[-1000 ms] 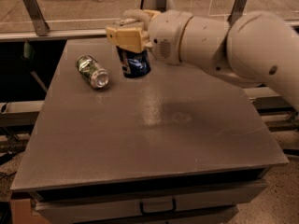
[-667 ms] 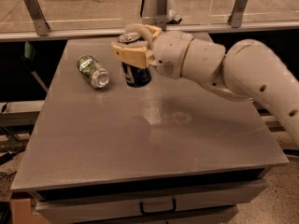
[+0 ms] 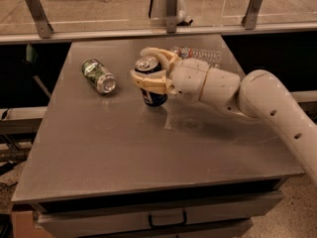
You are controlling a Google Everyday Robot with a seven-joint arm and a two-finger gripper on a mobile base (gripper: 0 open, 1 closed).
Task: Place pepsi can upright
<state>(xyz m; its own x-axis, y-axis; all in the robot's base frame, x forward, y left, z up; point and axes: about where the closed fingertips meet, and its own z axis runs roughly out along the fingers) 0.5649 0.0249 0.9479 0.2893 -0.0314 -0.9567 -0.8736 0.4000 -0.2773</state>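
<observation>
Now lower, end effector (image 3: 144, 66) clasping upright pepsi can (image 3: 154, 97), at tabletop (image 3: 124, 148)

The gripper (image 3: 140, 63) grips the pepsi can (image 3: 154, 98) near the middle of the table (image 3: 99, 148). Its near finger (image 3: 148, 82) hides the can's middle. The wrist covers part of the bottle (image 3: 200, 53) behind it. The arm (image 3: 267, 108) runs off the right edge, and the bottom edge cuts the drawer (image 3: 163, 217).
</observation>
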